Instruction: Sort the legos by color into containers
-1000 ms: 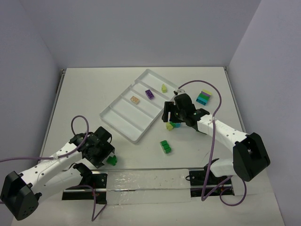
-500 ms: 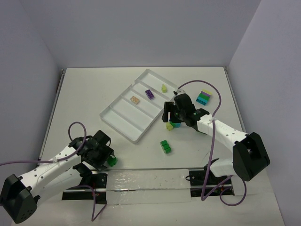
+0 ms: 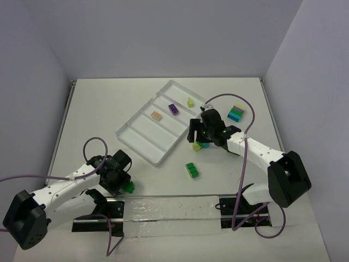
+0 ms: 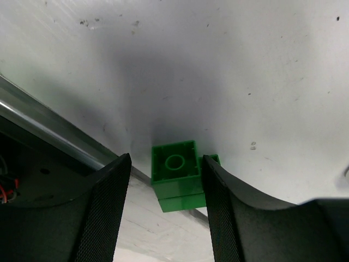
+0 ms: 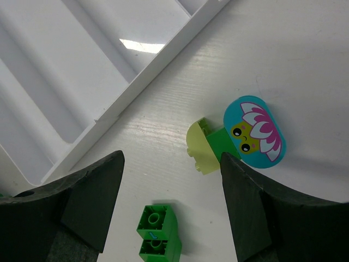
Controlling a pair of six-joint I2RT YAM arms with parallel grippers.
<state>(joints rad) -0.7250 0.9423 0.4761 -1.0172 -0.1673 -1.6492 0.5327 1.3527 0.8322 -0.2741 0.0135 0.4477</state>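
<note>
My left gripper (image 3: pixel 125 183) is open at the table's near edge, fingers on either side of a green brick (image 3: pixel 130 186). In the left wrist view the brick (image 4: pixel 175 172) touches the right finger, with a gap to the left one. My right gripper (image 3: pixel 197 136) is open and empty over a clump of yellow-green, green and teal bricks (image 3: pixel 199 145). The clump (image 5: pixel 240 139) lies just off the right finger (image 5: pixel 256 213). A green double brick (image 3: pixel 191 170) (image 5: pixel 158 232) lies nearer. The white tray (image 3: pixel 143 143) holds a peach brick (image 3: pixel 156 115), a purple brick (image 3: pixel 173 108) and a yellow-green brick (image 3: pixel 190 102).
A stack of teal, purple and green bricks (image 3: pixel 236 113) stands at the right, beyond the right arm. The tray's corner (image 5: pixel 136 87) is close to my right gripper's left finger. A metal rail (image 4: pixel 49 123) runs along the near edge by my left gripper.
The left arm has shifted and its gripper has settled a little lower around the green brick, which has stayed in place. The right gripper has hardly moved.
</note>
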